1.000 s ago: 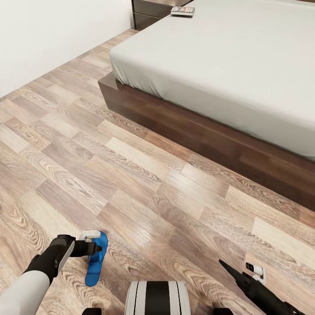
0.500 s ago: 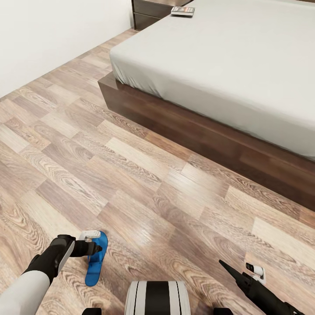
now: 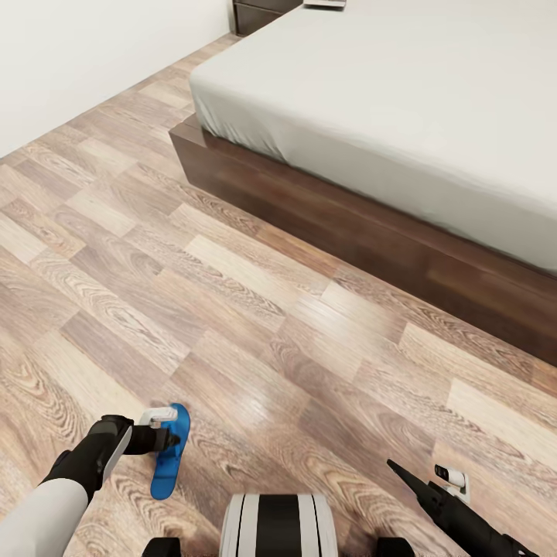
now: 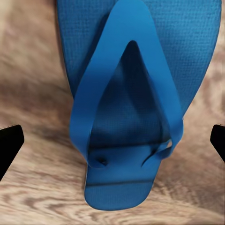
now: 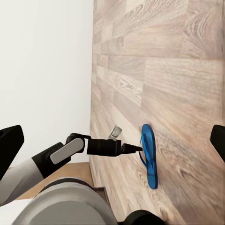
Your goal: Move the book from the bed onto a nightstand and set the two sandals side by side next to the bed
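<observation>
Left tool over one blue sandal on the wood floor, well apart from the bed.

Sandal (image 3: pixel 169 452) lies flat, strap side up, long axis running roughly toward the bed (image 3: pixel 402 100), slightly tilted. Left tool (image 3: pixel 172 441) hangs above it, fingers spread wide at either side of the strap (image 4: pixel 126 93), gripping nothing. Right tool (image 3: pixel 398 470) low near the floor (image 3: pixel 255 294); open or closed, cannot tell.
</observation>
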Available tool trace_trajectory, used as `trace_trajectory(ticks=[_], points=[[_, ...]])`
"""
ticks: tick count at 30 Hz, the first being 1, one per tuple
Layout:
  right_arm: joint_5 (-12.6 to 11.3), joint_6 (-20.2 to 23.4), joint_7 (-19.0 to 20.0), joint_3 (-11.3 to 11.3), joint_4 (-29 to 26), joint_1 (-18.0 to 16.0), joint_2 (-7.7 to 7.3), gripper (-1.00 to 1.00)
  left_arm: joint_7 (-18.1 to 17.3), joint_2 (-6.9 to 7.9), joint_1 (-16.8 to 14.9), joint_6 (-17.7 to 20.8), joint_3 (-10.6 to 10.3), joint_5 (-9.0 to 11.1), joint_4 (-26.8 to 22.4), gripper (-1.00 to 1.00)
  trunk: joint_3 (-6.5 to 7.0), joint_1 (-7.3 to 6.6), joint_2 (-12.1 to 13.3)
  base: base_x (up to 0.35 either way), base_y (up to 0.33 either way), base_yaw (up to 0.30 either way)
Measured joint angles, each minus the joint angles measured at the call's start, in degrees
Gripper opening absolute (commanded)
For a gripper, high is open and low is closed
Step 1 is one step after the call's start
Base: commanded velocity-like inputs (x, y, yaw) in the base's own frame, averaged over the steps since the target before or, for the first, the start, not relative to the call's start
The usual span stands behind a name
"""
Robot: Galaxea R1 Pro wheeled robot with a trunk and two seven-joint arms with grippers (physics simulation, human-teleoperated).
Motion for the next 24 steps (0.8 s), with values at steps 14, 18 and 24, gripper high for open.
trace_trajectory(ticks=[14,18,24], points=[[0.0,0.0,0.0,0.0,0.0,0.0,0.00,1.00,0.0,0.00,0.0,-0.6,0.0,0.0,0.2,1.00,-1.78,0.20,-0.1,0.000,0.000,0.000],[0.0,0.0,0.0,0.0,0.0,0.0,0.00,1.00,0.0,0.00,0.0,-0.7,0.0,0.0,0.3,1.00,-1.78,0.20,-0.1,0.000,0.000,0.000],[0.0,0.0,0.0,0.0,0.0,0.0,0.00,1.00,0.0,0.00,0.0,-0.8,-0.1,0.0,0.4,1.00,-1.78,0.20,-0.1,0.000,0.000,0.000]])
